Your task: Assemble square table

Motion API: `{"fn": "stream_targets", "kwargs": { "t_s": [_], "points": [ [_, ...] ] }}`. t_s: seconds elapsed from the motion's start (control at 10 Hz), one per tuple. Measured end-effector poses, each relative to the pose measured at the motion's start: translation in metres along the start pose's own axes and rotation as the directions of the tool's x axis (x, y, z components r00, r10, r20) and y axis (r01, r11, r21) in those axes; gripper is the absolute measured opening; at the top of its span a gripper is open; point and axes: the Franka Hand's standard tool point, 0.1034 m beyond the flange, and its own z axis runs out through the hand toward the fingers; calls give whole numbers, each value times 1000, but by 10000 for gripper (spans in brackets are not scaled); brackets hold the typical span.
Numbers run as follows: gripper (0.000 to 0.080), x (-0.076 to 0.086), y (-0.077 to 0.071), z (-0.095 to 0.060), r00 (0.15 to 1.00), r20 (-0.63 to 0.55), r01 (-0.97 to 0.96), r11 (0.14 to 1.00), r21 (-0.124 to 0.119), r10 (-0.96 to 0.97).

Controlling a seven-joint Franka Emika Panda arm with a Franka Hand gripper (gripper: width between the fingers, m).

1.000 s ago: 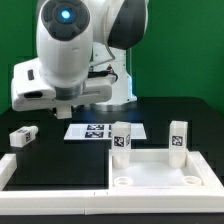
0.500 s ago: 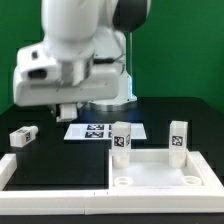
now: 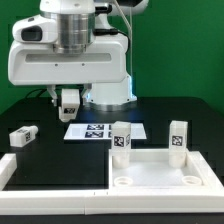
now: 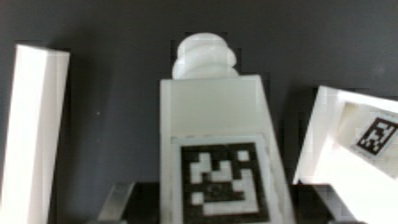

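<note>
The white square top (image 3: 165, 168) lies at the front on the exterior view's right. Two tagged leg blocks stand upright on it, one at its left back corner (image 3: 121, 138) and one at its right back corner (image 3: 178, 137). Another leg block (image 3: 22, 136) lies on the table at the left. My gripper (image 3: 69, 108) hangs above the table in front of the marker board, shut on a further leg block (image 3: 69, 100). In the wrist view that leg block (image 4: 217, 120) fills the middle, tag facing the camera, held between my gripper's (image 4: 217, 205) dark fingers.
The marker board (image 3: 97, 131) lies flat behind the top. White border rails (image 3: 40, 165) run along the front left. In the wrist view a long white strip (image 4: 36, 130) and a white tagged piece (image 4: 365, 135) flank the held leg; I cannot tell which parts they are.
The arm has swung and turned so its wide white body now faces the camera. The gripper with the leg block now shows below it, still above the table.
</note>
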Motion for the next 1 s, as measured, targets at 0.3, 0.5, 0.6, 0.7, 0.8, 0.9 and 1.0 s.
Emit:
{"fn": "stream_targets", "kwargs": {
  "t_s": [0.3, 0.5, 0.6, 0.7, 0.8, 0.9, 1.0],
  "points": [
    [287, 23, -45, 7, 978, -198, -68, 997, -29, 61],
    [288, 78, -92, -16, 932, -305, -197, 980, 22, 194],
    [288, 100, -105, -19, 897, -388, -215, 976, 37, 212],
    [288, 111, -113, -17, 874, -428, -230, 972, 50, 229],
    [288, 118, -116, -19, 849, -479, -226, 973, 52, 222],
    [288, 117, -114, -20, 806, -554, -219, 975, 46, 208],
    [288, 114, -114, -17, 782, -590, -217, 975, 44, 200]
  ]
}}
